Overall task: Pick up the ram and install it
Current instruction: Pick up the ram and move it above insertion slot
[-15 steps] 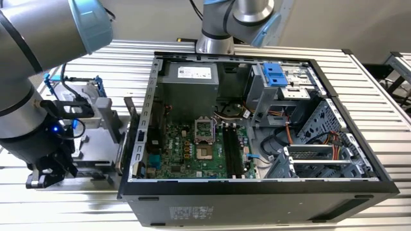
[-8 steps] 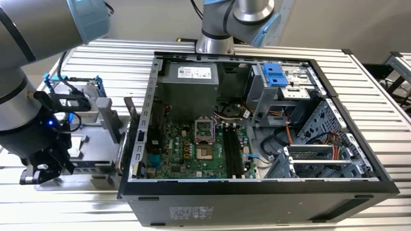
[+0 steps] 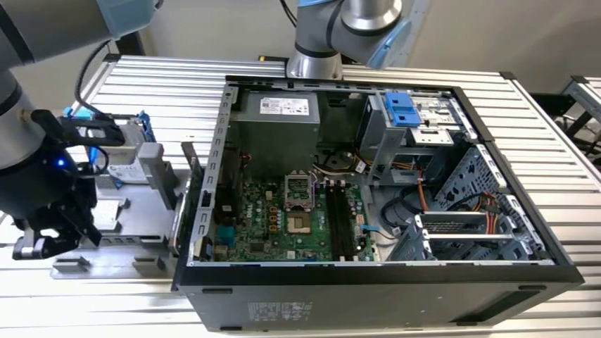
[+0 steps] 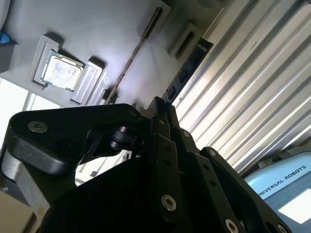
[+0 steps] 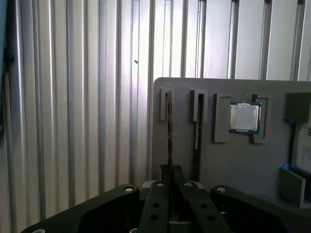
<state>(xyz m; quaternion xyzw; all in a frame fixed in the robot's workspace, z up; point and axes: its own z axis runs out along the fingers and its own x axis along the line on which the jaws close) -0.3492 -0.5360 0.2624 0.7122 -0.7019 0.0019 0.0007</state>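
The ram [image 5: 169, 131] is held on edge in my fingers above a slot of the grey parts tray [image 5: 233, 165], and I see it end-on as a thin dark strip. In the second wrist view the ram [image 4: 190, 65] runs straight into my fingertips. My gripper [image 5: 170, 177] has its two fingers pressed close on either side of the stick's near end, shut on it, with the stick already out of the tray slot. In the exterior view my gripper [image 3: 38, 243] hangs low over the tray [image 3: 141, 225] at that view's left, beside the open computer case [image 3: 376, 278].
A second thin stick [image 5: 197, 126] stands in the neighbouring slot. A processor chip [image 5: 244, 118] lies in a recess beyond it. A hard drive with blue rails [image 3: 127, 172] stands on the tray. Long black slots [image 3: 340, 218] lie on the case's green motherboard. The table top is ribbed metal [image 5: 73, 97].
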